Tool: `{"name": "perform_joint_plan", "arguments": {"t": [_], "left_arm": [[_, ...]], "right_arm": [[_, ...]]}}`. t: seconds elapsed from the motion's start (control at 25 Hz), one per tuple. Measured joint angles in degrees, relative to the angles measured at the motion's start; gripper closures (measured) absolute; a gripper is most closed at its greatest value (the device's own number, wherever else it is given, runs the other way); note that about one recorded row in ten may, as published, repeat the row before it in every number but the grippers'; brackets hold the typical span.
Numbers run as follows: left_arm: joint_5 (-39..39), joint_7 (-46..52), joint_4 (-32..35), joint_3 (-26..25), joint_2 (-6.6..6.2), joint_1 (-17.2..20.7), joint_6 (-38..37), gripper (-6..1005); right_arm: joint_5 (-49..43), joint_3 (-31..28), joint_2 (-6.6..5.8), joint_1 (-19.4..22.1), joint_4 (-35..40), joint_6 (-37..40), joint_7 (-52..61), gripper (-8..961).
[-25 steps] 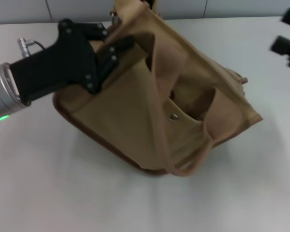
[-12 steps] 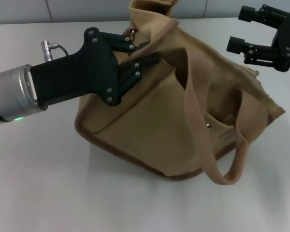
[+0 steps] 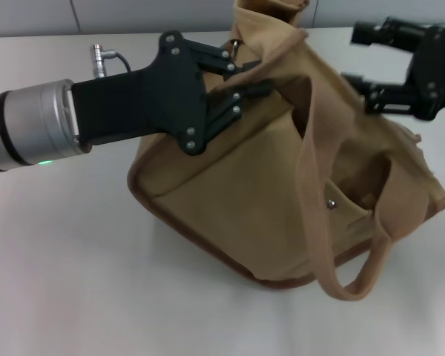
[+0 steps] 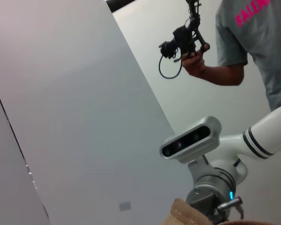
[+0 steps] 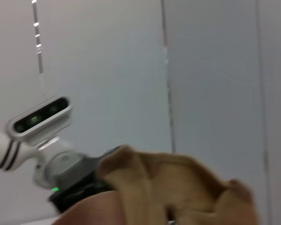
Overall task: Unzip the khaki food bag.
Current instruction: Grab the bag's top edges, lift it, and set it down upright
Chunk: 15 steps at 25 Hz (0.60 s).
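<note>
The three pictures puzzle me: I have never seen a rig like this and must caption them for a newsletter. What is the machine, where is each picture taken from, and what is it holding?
It is a robot with two arms, each ending in a black gripper. The head view looks down from the robot's head at a white table. On it stands the khaki food bag, tipped to one side. The left gripper is shut on the bag's upper edge, near a metal ring. The right gripper is open, at the bag's far top corner, holding nothing. The other two pictures come from cameras on the wrists, pointing upward: the left wrist view shows a wall, the other arm's camera and a person; the right wrist view shows the bag's top.
</note>
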State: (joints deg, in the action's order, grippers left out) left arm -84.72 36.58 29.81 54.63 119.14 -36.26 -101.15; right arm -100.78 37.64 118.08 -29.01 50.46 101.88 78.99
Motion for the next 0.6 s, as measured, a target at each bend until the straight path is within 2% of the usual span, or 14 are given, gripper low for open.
{"name": "perform_joint_plan", "arguments": {"t": [0.16,0.28,0.6], "left_arm": [[1.0,0.1,-0.1,1.9,0.03,-0.4,1.3,913],[1.8,0.2,0.0,2.7,0.04,-0.4,1.4,913],[2.7,0.3,0.4,3.8,0.04,-0.6,1.6,913]], "right_arm": [[-0.1,4.3,0.77,0.3,0.1,-1.6,-1.0,122],[-0.2,5.5,0.78,0.3,0.1,-2.5,-1.6,122],[-0.2,10.3,0.94,0.2,0.6,-5.8,-1.9,229]]}}
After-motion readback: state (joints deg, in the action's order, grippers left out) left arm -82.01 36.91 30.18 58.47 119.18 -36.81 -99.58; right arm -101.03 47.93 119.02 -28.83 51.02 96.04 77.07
